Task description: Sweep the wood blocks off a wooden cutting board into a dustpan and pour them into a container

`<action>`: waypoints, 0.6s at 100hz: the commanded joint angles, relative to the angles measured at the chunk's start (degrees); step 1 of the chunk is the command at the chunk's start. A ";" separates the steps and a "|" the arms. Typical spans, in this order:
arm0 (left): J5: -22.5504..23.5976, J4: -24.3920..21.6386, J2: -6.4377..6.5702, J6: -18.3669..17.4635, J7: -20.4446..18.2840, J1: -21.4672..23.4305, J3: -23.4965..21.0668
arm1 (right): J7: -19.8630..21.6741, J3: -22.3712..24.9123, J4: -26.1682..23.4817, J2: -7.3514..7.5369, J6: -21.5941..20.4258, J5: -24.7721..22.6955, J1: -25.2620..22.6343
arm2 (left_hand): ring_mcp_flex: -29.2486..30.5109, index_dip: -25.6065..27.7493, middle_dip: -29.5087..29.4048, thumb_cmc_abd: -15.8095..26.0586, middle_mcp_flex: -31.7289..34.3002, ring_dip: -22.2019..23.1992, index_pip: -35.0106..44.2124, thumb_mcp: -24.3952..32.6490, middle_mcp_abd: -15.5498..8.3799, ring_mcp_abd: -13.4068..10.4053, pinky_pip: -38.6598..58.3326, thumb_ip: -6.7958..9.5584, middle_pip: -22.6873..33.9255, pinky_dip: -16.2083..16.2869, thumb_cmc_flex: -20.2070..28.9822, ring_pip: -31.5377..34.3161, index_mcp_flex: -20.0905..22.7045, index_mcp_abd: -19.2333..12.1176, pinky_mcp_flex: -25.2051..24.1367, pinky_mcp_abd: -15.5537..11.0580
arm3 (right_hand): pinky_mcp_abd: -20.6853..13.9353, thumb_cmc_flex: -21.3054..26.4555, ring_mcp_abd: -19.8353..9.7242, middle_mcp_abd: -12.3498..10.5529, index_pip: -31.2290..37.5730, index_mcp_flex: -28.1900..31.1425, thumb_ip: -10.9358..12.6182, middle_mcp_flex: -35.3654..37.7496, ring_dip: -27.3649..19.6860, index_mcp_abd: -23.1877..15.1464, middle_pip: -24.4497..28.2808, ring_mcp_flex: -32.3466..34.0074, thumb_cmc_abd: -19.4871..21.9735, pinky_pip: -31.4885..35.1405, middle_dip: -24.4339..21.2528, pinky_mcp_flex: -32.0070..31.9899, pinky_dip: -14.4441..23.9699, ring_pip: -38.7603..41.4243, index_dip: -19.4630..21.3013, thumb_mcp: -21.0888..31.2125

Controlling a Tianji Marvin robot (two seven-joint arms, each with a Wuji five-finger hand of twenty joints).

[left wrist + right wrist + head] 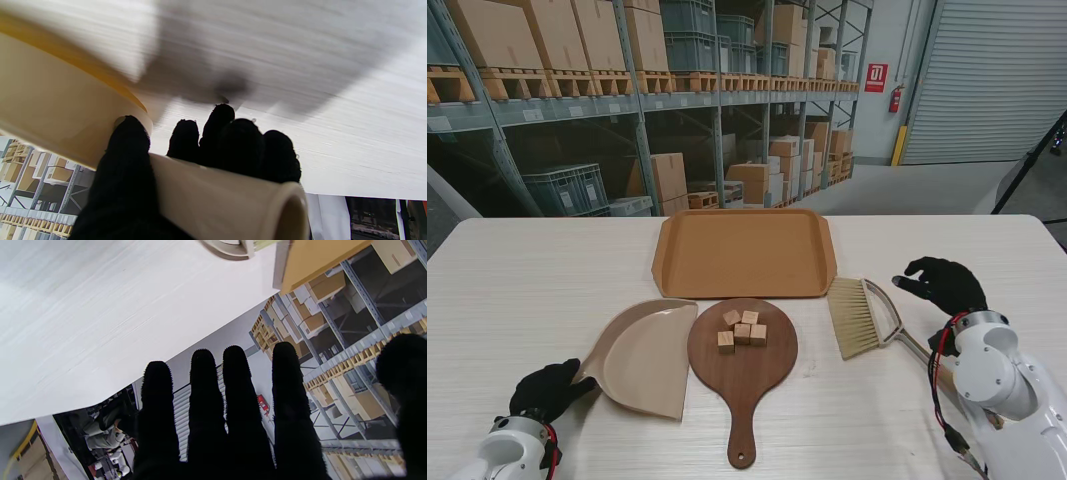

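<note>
Five wood blocks (742, 331) sit clustered on the round head of the dark cutting board (743, 372), its handle pointing toward me. Pale wood-grain table (517, 290), matte. Beige dustpan (645, 357) lies just left of the board, rim touching it. Left hand (545, 390) wrapped around the dustpan handle (217, 196), fingers (186, 140) curled over it. Orange tray (744, 252) farther from me, behind the board. Brush (863, 316) lies right of the board, bristles toward the tray. Right hand (942, 283) hovers just right of the brush, fingers (203, 390) loosely curled and half open, holding nothing. Beyond the table: warehouse racking (627, 90) with cardboard boxes, grey crates, a roll-up door (987, 75).
</note>
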 commanded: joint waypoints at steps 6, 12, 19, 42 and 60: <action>-0.05 -0.33 -0.07 0.26 -1.08 -0.10 0.11 | 1.72 1.60 0.32 1.70 -1.86 -2.87 -2.27 | 4.96 0.78 -0.36 8.62 4.84 -0.55 2.58 6.52 -19.12 -16.09 3.98 0.35 84.52 1.75 6.36 1.21 6.45 0.22 0.54 -1.18 | 1.23 -0.88 -1.46 -1.46 -0.97 -1.31 -0.24 -1.55 0.35 0.94 1.28 1.36 -3.57 1.64 0.68 -0.42 -1.13 0.88 0.47 1.73; -0.09 -0.31 -0.06 0.32 -1.17 -0.14 0.16 | 2.57 2.35 0.53 2.06 -2.55 -4.44 -3.01 | 4.96 0.77 -0.35 8.61 4.84 -0.56 2.58 6.50 -19.12 -16.09 4.00 0.34 84.52 1.74 6.31 1.21 6.45 0.22 0.56 -1.18 | 1.14 -0.46 -1.56 -1.63 -1.03 -1.44 -0.53 -1.78 0.29 1.11 1.29 1.52 -4.38 1.61 0.63 -0.30 -1.27 0.74 0.46 1.48; -0.10 -0.31 -0.05 0.38 -1.23 -0.15 0.19 | 3.40 3.15 0.81 2.47 -3.44 -6.44 -3.85 | 4.96 0.76 -0.35 8.61 4.84 -0.56 2.58 6.51 -19.12 -16.09 4.00 0.35 84.51 1.73 6.31 1.21 6.45 0.22 0.55 -1.18 | 1.12 0.13 -1.73 -1.90 -0.95 -1.37 -0.75 -2.10 0.24 1.11 1.33 1.73 -4.93 1.66 0.60 -0.04 -1.41 0.62 0.52 0.85; -0.28 -0.36 -0.12 0.96 -1.06 -0.08 0.31 | 4.53 4.56 1.64 3.33 -6.05 -11.26 -6.29 | 4.91 0.73 -0.36 8.67 4.84 -0.60 2.58 6.51 -19.18 -16.13 3.99 0.34 84.45 1.69 6.23 1.12 6.42 0.20 0.50 -1.22 | 0.02 1.02 -2.65 -2.92 0.50 -2.35 0.03 -4.16 0.67 0.40 3.30 2.33 -7.00 2.85 1.19 0.97 -2.21 1.34 1.93 0.05; -0.45 -0.30 -0.18 1.22 -0.82 -0.05 0.46 | 4.58 4.66 2.54 3.76 -7.65 -14.09 -7.80 | 4.90 0.65 -0.37 8.65 4.83 -0.64 2.51 6.51 -19.23 -16.15 4.00 0.34 84.38 1.66 6.22 1.00 6.44 0.05 0.51 -1.30 | -1.16 1.40 -3.45 -3.70 1.48 -2.98 0.04 -4.47 1.43 0.62 6.79 3.23 -8.10 4.85 2.59 2.03 -2.76 3.36 2.95 1.29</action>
